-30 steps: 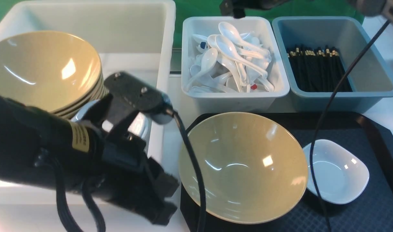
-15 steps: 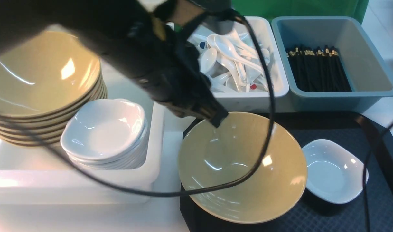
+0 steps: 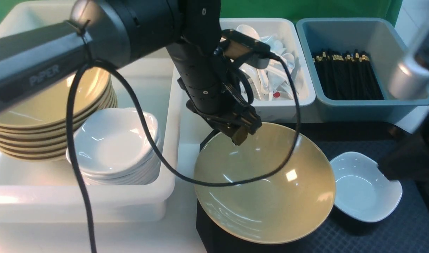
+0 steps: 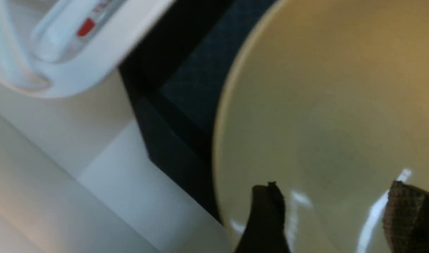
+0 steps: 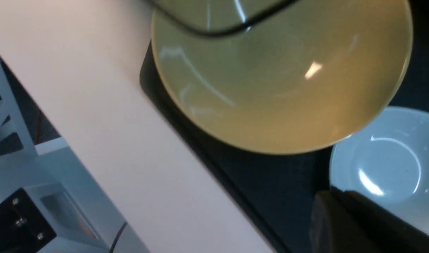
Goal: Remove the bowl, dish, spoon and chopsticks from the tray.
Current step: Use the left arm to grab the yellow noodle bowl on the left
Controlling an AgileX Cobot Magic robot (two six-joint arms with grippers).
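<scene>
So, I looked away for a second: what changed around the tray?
The left gripper swung from the big white tub across to the far rim of the bowl and opened. The right gripper moved across above the right edge of the dish and shut; whether it grips is unclear. Bowl, dish and tray stayed put.

Bright, even light from overhead here, popping sharp white glints off the glossy bowl [image 3: 270, 196] and the dish [image 3: 358, 189], while the near wall of the white tub [image 3: 59, 202] blows out to pure glare. The right arm [image 3: 407, 77] is a smear of motion blur at the front view's edge, and both wrist views come through soft and out of focus.
</scene>
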